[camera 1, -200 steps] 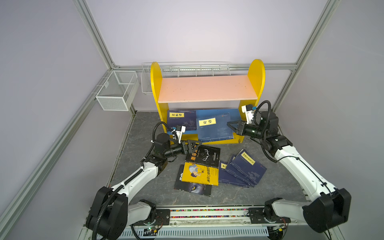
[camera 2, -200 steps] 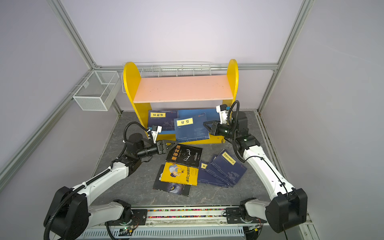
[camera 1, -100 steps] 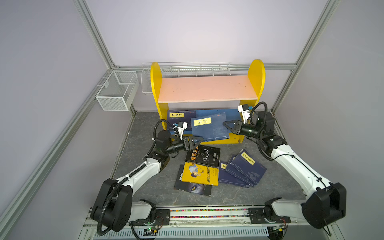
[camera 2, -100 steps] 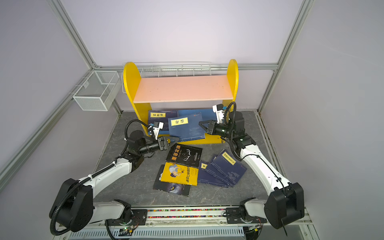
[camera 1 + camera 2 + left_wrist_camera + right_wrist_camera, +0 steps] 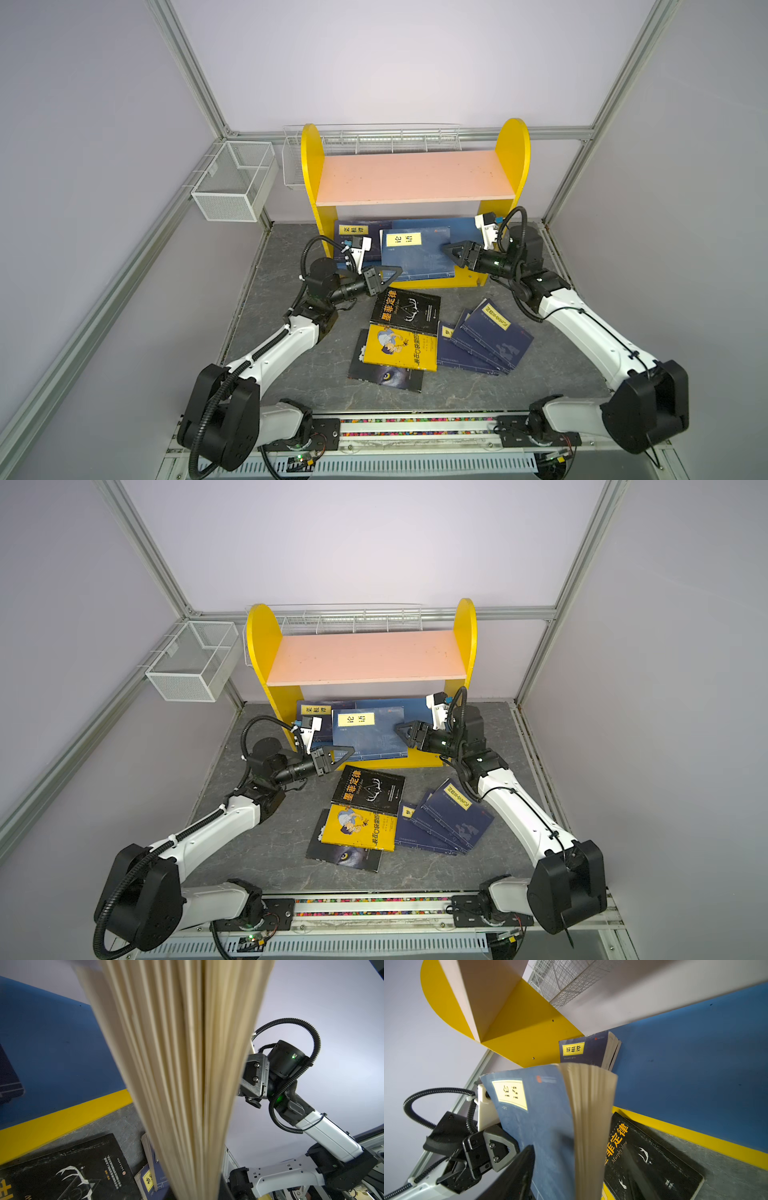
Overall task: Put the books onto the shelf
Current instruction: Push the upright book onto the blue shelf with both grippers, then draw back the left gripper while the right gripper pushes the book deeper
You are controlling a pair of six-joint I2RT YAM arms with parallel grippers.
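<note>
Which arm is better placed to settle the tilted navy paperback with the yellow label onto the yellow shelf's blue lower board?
Left: the left gripper is shut on a corner of that navy paperback; the right gripper is open at its other edge, empty.

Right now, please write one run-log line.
left tool: shut on blue book | right tool: open beside it | shelf: navy book on lower board
</note>
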